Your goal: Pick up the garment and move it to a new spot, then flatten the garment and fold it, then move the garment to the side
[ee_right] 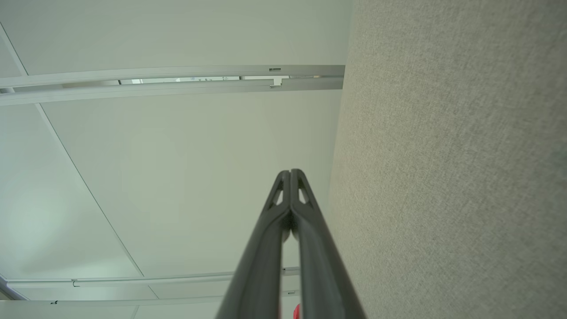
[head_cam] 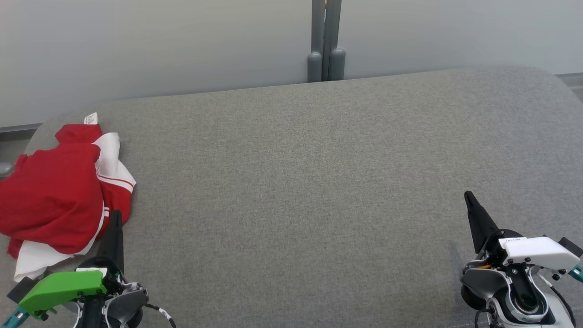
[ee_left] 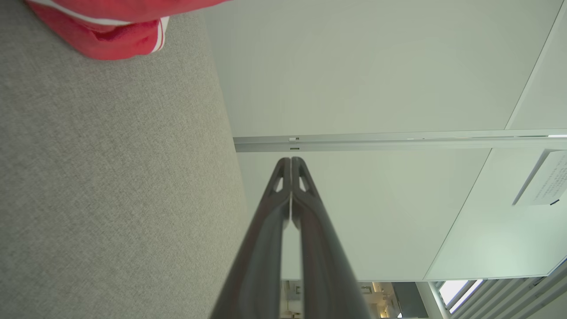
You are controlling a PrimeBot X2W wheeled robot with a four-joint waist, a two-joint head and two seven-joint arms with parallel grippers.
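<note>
You have one crumpled red-and-white cloth garment [head_cam: 54, 191] on one grey fabric-covered table [head_cam: 296, 182], at the table's left edge, with one white label [head_cam: 90, 118] showing. You have two dark long-fingered pincers at the table's near edge: one left pincer [head_cam: 115, 218], green-housed, one right pincer [head_cam: 469, 198], white-housed.

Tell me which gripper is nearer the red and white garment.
Left. The left gripper sits at the garment's lower right edge in the head view, shut and empty. The right gripper is far across the grey surface, also shut.
</note>
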